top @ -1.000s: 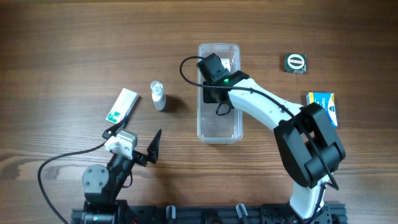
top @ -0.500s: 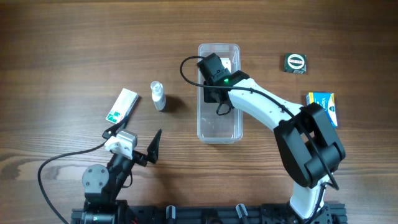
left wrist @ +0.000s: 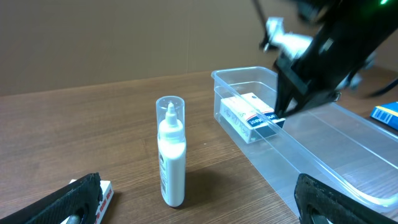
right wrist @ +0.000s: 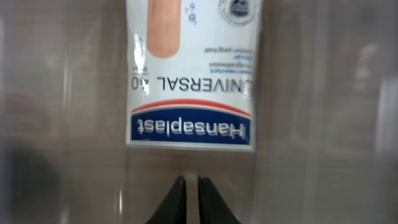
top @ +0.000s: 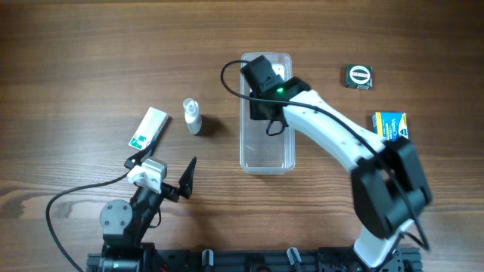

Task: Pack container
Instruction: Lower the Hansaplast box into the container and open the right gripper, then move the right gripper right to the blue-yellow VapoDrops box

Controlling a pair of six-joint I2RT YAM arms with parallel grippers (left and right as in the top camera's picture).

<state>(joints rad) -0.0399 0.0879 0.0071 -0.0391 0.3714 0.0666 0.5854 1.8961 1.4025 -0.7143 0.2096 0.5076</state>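
On a brown wood-grain worktop [top: 76, 60], the left fingers [top: 187, 177] stand spread wide apart and hold nothing. In the left wrist view their black, rough-edged tips [left wrist: 71, 199] sit at the bottom corners of the frame. Just beyond them lies a flat white carton with a green end [top: 147, 127], set at a slant. To its right a small clear bottle [top: 193, 115] stands upright, a slim cylinder with a white body and a pointed nozzle under a see-through cap [left wrist: 171, 155].

At the centre sits the container [top: 266, 155], a long, narrow tub of clear, glossy plastic with rounded corners [left wrist: 323, 155]. Its long side runs away from the robot. At its far end a rectangular white plaster box [left wrist: 249, 115] lies flat on the floor of the tub, printed "Hansaplast" on a blue band [right wrist: 193, 68].

The white right arm [top: 333, 136] reaches over the tub. The right fingers [right wrist: 177, 199] are pressed together with nothing between them, their dark tips just short of the box's blue end.

Farther right lie a small dark square box with a white ring [top: 358, 76] and a blue-and-yellow carton [top: 391, 125].
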